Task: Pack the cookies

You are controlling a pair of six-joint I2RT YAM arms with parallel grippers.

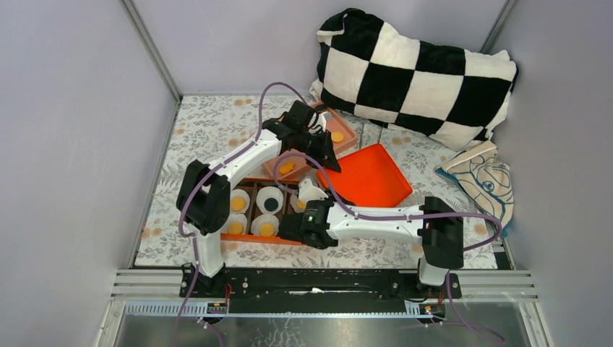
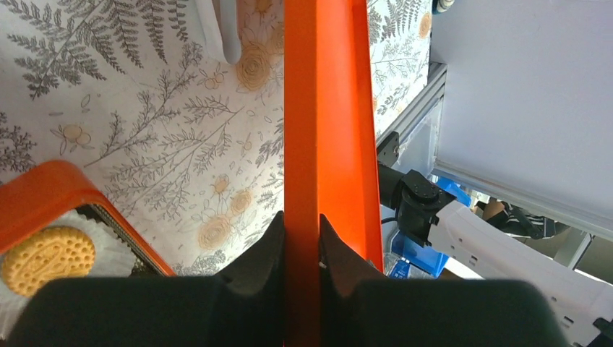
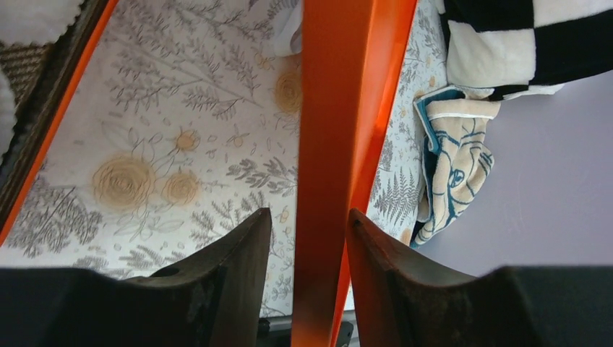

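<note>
An orange lid [image 1: 370, 176] is held up tilted above mid-table, right of the orange box [image 1: 242, 237]. My left gripper [image 1: 327, 155] is shut on the lid's rim [image 2: 318, 130], both pads pressed against it. My right gripper [image 1: 311, 191] straddles the lid's rim [image 3: 336, 144] at its near-left corner, open; a gap shows beside the left finger [image 3: 238, 260]. Orange cookies [image 1: 239, 204] sit in white liners inside the box, one of them dark [image 1: 270, 195]. One cookie [image 2: 48, 253] shows in the left wrist view. Two more cookies [image 1: 337, 136] lie in a pale orange tray [image 1: 350, 134] behind.
A black-and-white checkered pillow [image 1: 416, 72] fills the back right corner. A folded printed cloth [image 1: 483, 181] lies at the right edge. Purple cables [image 1: 282, 90] loop over both arms. Grey walls and metal posts enclose the flowered tablecloth [image 1: 202, 130].
</note>
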